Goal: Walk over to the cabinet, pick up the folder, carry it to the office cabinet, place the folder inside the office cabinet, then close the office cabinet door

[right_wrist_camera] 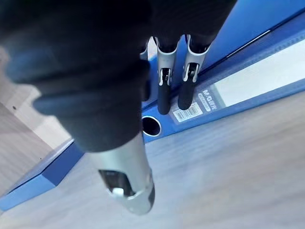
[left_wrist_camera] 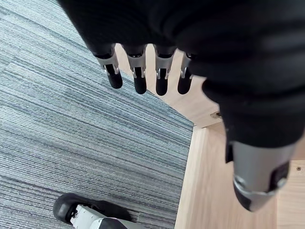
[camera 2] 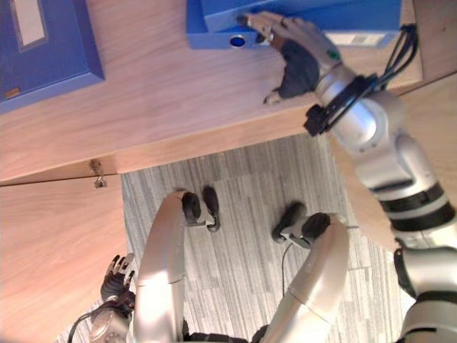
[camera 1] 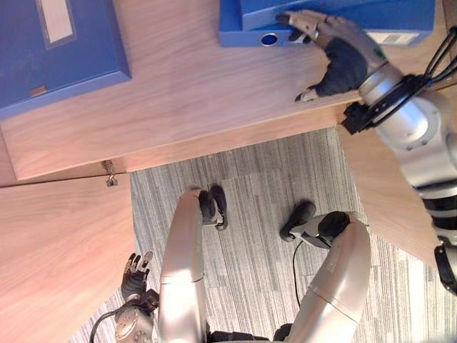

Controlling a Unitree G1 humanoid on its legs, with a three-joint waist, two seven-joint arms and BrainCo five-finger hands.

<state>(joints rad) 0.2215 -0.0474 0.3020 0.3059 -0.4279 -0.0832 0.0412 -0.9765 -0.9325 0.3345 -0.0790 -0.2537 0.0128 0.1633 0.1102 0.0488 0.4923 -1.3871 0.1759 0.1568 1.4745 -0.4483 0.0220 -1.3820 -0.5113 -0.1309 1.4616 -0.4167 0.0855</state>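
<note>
- Spare folder (camera 1: 57, 50) lies well left of the folder (camera 1: 407, 13) on the same counter (camera 1: 193, 93).
- The folder lies flat, long axis crosswise, spine toward the robot.
- Right hand (camera 1: 346, 61) moves with open fingers (camera 1: 307, 21) just above it; left hand (camera 1: 134, 279) hangs relaxed, open.

The right hand (camera 1: 343, 57) and left hand (camera 1: 134, 277) are wearing dark ribbed covers (right_wrist_camera: 95, 57), silver fingers (left_wrist_camera: 139, 78) ending in dark tips.

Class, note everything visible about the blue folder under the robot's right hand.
The blue folder lies flat on the wooden cabinet top, spine toward the robot. The spine carries a round finger hole and a white label. The right hand moves with open fingers above its spine edge; the thumb hovers above the wood.
</note>
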